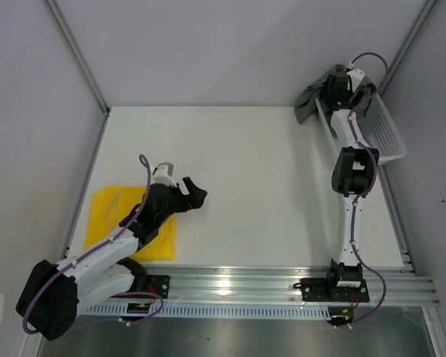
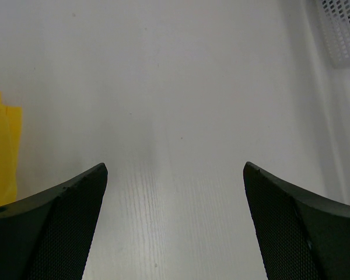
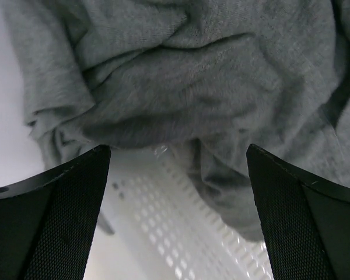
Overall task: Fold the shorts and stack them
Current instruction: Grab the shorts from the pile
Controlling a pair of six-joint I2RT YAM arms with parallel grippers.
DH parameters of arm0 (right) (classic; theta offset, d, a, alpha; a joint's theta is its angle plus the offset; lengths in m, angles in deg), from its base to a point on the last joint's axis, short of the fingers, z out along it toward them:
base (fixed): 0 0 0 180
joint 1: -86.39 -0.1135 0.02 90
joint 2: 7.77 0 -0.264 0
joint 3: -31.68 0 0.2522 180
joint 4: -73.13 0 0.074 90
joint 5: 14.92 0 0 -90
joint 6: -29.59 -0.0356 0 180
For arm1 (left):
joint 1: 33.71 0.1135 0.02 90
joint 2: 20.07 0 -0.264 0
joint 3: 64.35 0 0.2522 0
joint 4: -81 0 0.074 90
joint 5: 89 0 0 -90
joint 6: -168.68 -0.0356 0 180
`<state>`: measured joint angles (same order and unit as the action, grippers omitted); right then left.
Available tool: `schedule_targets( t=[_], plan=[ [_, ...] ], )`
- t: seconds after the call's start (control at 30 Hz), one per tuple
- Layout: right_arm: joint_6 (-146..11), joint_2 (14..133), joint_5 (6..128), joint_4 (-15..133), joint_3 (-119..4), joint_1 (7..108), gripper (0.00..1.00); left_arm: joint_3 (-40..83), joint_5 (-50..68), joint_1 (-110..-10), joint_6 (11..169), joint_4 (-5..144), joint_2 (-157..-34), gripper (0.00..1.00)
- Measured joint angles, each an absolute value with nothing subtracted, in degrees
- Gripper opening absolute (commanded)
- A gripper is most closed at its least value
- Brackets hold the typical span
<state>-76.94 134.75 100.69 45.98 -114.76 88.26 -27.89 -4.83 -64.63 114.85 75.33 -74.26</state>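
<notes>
The yellow shorts (image 1: 111, 212) lie folded flat on the table at the near left, partly under my left arm; their edge shows in the left wrist view (image 2: 1, 151). My left gripper (image 1: 195, 192) hovers just right of them, open, with only bare table between its fingers (image 2: 64, 227). The grey-green shorts (image 1: 310, 104) hang crumpled over the rim of the white mesh basket (image 1: 386, 137) at the far right. My right gripper (image 1: 340, 83) is over them, open, and the cloth (image 3: 192, 81) fills the right wrist view just ahead of the fingers (image 3: 303, 221).
The basket's mesh wall (image 3: 186, 233) sits right under the right gripper, and a corner of it shows in the left wrist view (image 2: 341, 29). Grey walls close in the table on the left, far and right sides. A metal rail (image 1: 267, 286) runs along the near edge.
</notes>
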Motion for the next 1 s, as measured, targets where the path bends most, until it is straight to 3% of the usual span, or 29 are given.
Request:
schedule_targets(
  t=[0.2, 0.27, 0.3, 0.33, 0.4, 0.43, 0.77, 1.0],
  plan=[
    [-76.0, 141.0, 105.9, 46.8, -117.2, 88.4, 0.97, -29.4, -4.9, -64.7, 115.8, 77.4, -74.9, 0.99],
    [-75.7, 142.2, 107.5, 48.8, -117.2, 88.8, 0.75, -29.4, -4.9, -64.7, 115.9, 78.1, -75.0, 0.99],
    [-75.6, 142.5, 108.0, 49.4, -117.2, 89.0, 0.61, -29.4, -4.9, -64.7, 115.9, 78.6, -75.3, 0.99],
    [-75.1, 142.9, 108.5, 49.9, -117.2, 89.3, 0.38, -29.4, -4.9, -64.7, 115.9, 78.8, -75.6, 0.99],
    [-74.8, 144.0, 109.1, 50.9, -117.4, 90.0, 0.19, -29.4, -4.9, -64.7, 116.0, 78.9, -76.4, 0.99],
    [-75.0, 144.4, 109.3, 51.2, -117.5, 90.2, 0.02, -29.4, -4.9, -64.7, 116.1, 79.0, -76.9, 0.99],
    [-70.8, 139.1, 116.3, 54.5, -115.7, 88.6, 0.00, -29.6, -5.9, -65.7, 116.2, 80.6, -77.6, 0.99],
    [-63.6, 117.7, 119.6, 56.8, -108.2, 79.0, 0.00, -29.9, -8.0, -68.3, 116.2, 81.1, -77.5, 0.99]
  ],
)
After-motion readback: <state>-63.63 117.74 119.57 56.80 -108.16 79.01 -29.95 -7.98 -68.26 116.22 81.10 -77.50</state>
